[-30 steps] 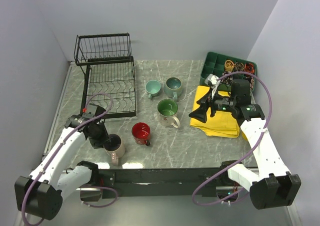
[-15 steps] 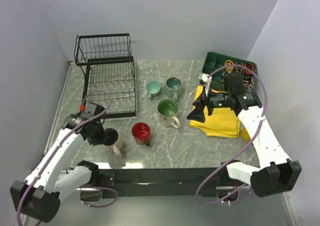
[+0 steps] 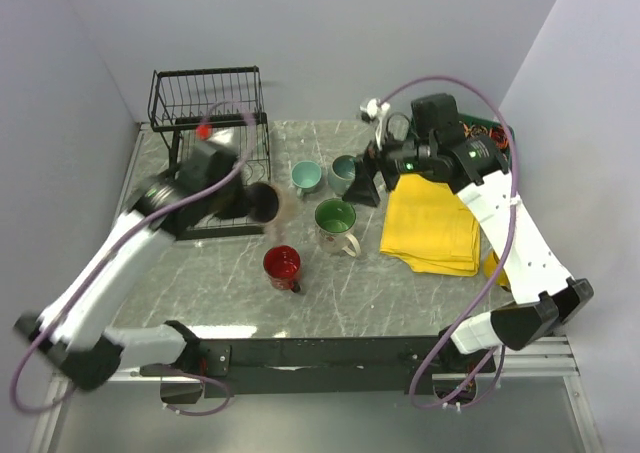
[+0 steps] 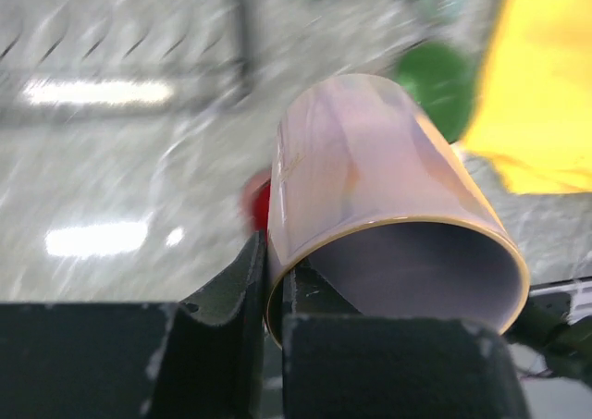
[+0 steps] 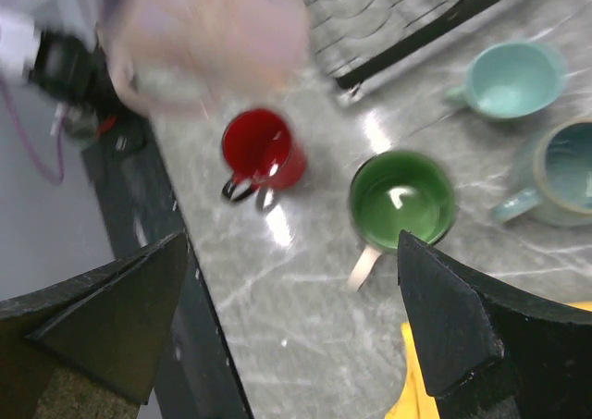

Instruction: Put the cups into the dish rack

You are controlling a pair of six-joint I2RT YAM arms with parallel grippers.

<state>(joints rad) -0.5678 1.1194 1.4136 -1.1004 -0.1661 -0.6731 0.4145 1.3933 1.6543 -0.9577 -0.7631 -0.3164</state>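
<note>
My left gripper [image 3: 258, 203] is shut on the rim of the beige cup with a dark purple inside [image 3: 270, 204]. It holds the cup tilted in the air at the front right corner of the black wire dish rack [image 3: 215, 163], and its jaws clamp the cup's wall [image 4: 370, 178] in the left wrist view. My right gripper [image 3: 364, 186] is open and empty beside the teal cup [image 3: 346, 170]. A light teal cup [image 3: 306, 177], a cream cup with a green inside [image 3: 337, 220] and a red cup [image 3: 282, 265] stand on the table. A yellow cup is partly in view behind the right arm.
A yellow cloth [image 3: 432, 223] lies right of the cups. The green compartment tray [image 3: 492, 131] is mostly hidden behind the right arm. The right wrist view shows the red cup [image 5: 264, 151], the green-inside cup [image 5: 402, 202] and the table's front edge [image 5: 176, 280].
My left arm has lifted the beige cup off the front left of the table and swung it up to the rack. My right arm has moved from the yellow cloth left to the teal cup.
</note>
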